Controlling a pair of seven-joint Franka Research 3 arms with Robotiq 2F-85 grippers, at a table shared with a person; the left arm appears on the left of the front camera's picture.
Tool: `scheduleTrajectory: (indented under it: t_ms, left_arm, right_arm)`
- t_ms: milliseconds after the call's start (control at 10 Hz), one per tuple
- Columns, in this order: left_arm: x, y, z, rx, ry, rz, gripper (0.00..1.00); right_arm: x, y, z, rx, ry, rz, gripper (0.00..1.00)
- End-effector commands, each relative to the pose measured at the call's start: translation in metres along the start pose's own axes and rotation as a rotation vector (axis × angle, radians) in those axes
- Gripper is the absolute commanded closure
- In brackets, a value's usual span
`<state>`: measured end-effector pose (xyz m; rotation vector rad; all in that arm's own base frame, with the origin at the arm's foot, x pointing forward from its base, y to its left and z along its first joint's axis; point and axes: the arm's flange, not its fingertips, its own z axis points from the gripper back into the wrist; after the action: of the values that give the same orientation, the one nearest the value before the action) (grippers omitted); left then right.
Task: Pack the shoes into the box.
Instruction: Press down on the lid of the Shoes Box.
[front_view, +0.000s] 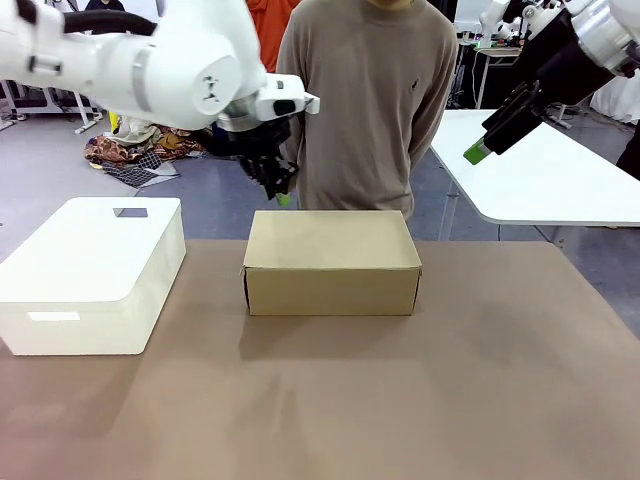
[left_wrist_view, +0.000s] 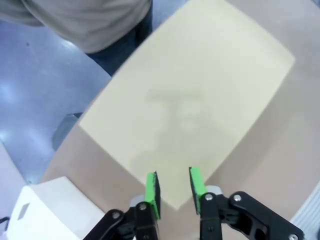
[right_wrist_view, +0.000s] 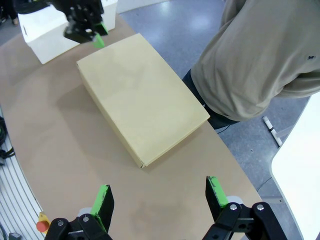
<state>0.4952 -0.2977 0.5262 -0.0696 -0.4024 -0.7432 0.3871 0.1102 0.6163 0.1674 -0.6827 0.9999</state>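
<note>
The box (front_view: 330, 250) is tan cardboard and stands mid-table with its lid flat down; it also lies below both wrists (left_wrist_view: 200, 90) (right_wrist_view: 140, 95). The shoes are hidden. My left gripper (front_view: 280, 193) hangs just above the box's far left corner, pointing down. In the left wrist view its green pads (left_wrist_view: 152, 192) stand a narrow gap apart with nothing between them, over the lid's edge. My right gripper (front_view: 478, 152) is raised high at the right, clear of the table. In the right wrist view it (right_wrist_view: 160, 197) is wide open and empty.
A white rounded plastic box (front_view: 90, 270) sits on the table's left. A person (front_view: 365, 100) stands right behind the cardboard box, hands out of sight. A white side table (front_view: 560, 170) stands at the far right. Bare brown tabletop (front_view: 330, 400) lies in front.
</note>
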Motion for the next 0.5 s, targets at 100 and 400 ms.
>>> scheduleTrajectory:
  t_ms: [100, 400]
  left_arm:
    - [-0.058, 0.029, 0.03, -0.081, -0.104, -0.098, 0.0]
    - [-0.081, 0.037, 0.065, -0.152, -0.156, -0.174, 0.0]
  right_arm:
    - [0.001, -0.001, 0.001, -0.004, 0.009, -0.006, 0.03]
    - [0.001, -0.001, 0.001, -0.004, 0.009, -0.006, 0.03]
